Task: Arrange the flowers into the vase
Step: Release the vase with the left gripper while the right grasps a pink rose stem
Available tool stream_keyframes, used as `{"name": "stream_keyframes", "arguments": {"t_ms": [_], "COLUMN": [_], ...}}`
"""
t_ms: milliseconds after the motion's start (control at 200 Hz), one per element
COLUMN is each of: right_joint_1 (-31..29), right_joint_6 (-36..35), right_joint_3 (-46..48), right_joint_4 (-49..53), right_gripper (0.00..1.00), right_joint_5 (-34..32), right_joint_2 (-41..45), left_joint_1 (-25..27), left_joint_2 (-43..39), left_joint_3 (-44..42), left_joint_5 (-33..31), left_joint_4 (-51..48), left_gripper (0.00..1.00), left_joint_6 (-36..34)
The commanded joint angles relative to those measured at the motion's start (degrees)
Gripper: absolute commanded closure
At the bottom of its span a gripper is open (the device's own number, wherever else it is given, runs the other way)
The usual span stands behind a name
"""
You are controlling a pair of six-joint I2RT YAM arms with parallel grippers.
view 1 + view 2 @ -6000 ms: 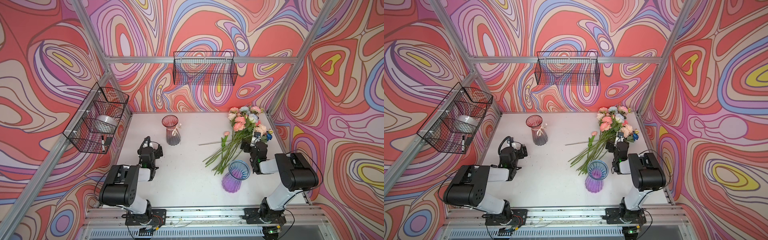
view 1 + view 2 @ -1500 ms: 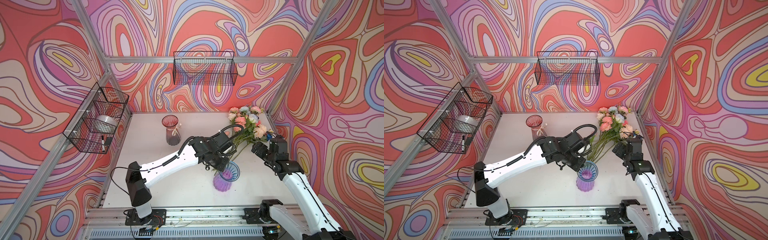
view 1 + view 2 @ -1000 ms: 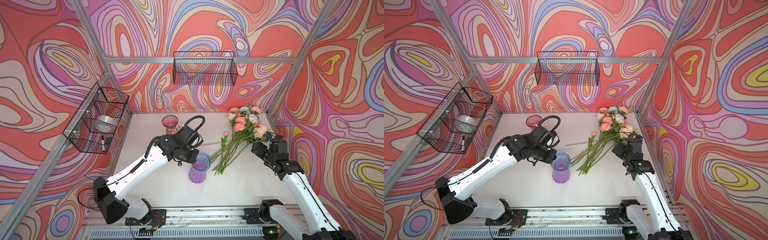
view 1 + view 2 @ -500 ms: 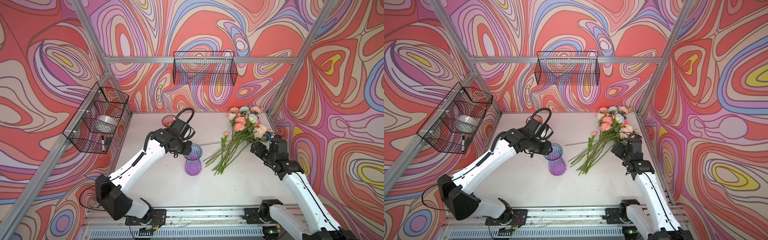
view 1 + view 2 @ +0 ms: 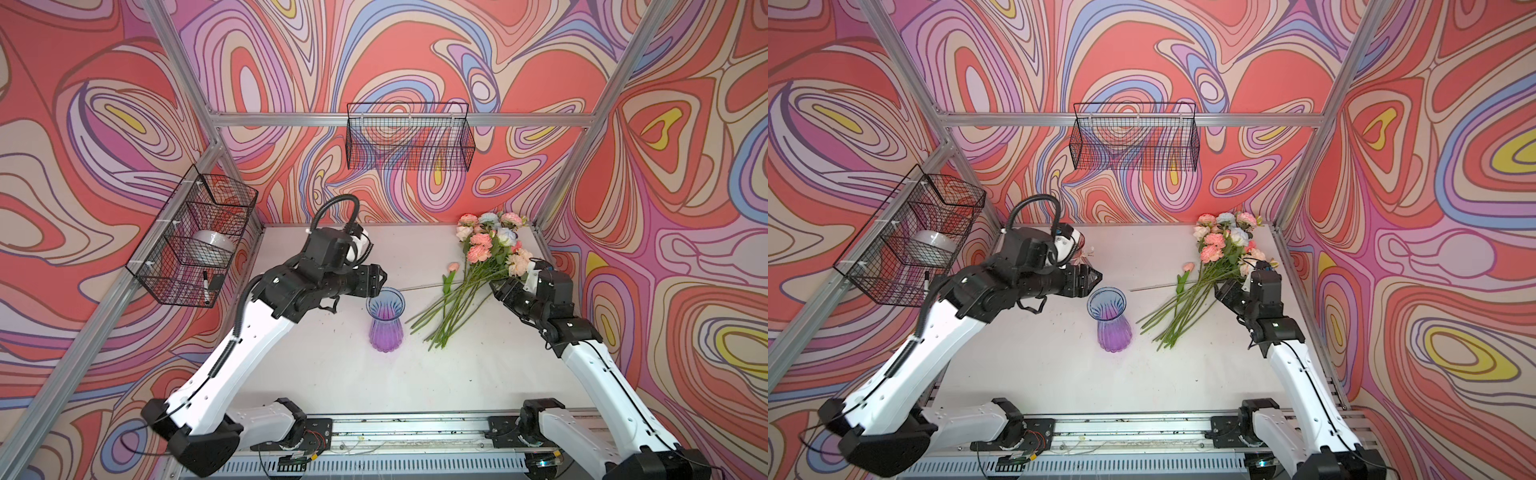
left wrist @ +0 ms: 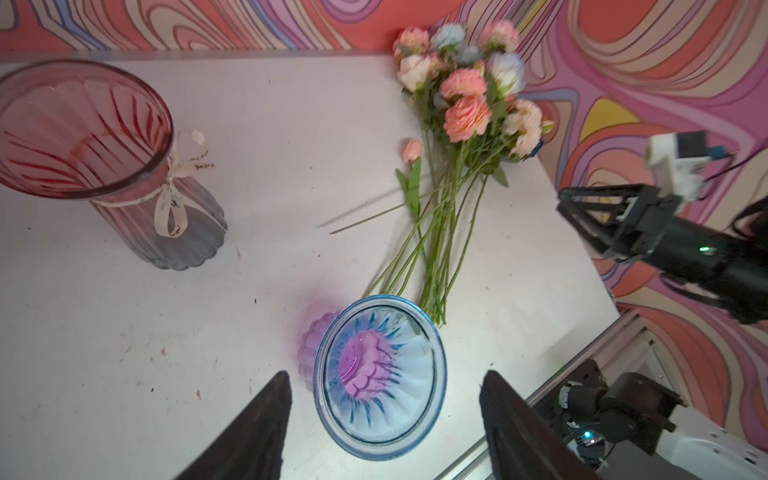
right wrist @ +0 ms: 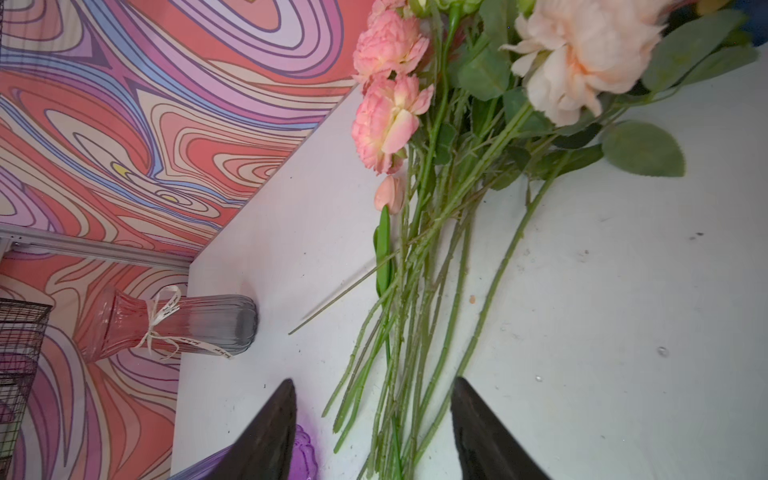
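Observation:
The vase [image 5: 385, 320], blue at the rim and purple at the base, stands upright mid-table in both top views [image 5: 1113, 320]. My left gripper [image 5: 380, 282] hovers open just behind its rim. In the left wrist view the rim [image 6: 378, 374] sits between the spread fingers [image 6: 266, 424] without touching them. The flowers [image 5: 469, 282] lie in a bunch at the right, blooms towards the back wall and stems fanned towards the vase. My right gripper [image 5: 496, 286] is open at the bunch's right side. In the right wrist view the green stems [image 7: 415, 332] run between its fingers [image 7: 270, 432].
A second vase, red over grey with a ribbon [image 6: 104, 158], stands at the back left, mostly hidden by my left arm in the top views. A loose bare stem [image 5: 424, 286] and a pink bud [image 5: 453, 266] lie beside the bunch. Wire baskets hang on the left wall [image 5: 195, 245] and back wall [image 5: 409, 137].
My left gripper carried the blue and purple vase from the front right to mid-table, then opened and let it go. My right gripper's jaws have narrowed over the stems.

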State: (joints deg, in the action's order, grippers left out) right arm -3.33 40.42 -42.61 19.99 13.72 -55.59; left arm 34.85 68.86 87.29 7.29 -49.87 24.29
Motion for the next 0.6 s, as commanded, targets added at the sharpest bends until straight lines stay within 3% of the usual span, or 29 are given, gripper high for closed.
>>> {"name": "stream_keyframes", "arguments": {"t_ms": [0,170,340,591], "right_joint_1": [-5.64,-12.64,-12.73,-12.82], "right_joint_6": [3.86,4.04,1.71,-2.84], "right_joint_3": [-0.28,-5.74,-13.15,-18.71], "right_joint_4": [-6.12,-7.55,-1.55,-0.96], "right_gripper": [0.42,0.46,0.58,0.61], "right_joint_5": [-2.74,-12.14,-18.49,-26.02], "right_joint_2": [-4.29,-15.55,-27.58,-35.23], "left_joint_1": [-0.28,-0.24,-0.25,-0.28], "left_joint_2": [-6.17,-18.46,-27.06,-33.23], "left_joint_3": [-4.59,-17.94,-29.57,-38.9], "left_joint_5": [1.78,2.65,4.04,3.25], "left_joint_4": [5.31,13.98,17.28,17.18], "left_gripper": [0.18,0.03,0.03,0.03], "left_joint_6": [4.05,8.72,11.8,13.23]}}
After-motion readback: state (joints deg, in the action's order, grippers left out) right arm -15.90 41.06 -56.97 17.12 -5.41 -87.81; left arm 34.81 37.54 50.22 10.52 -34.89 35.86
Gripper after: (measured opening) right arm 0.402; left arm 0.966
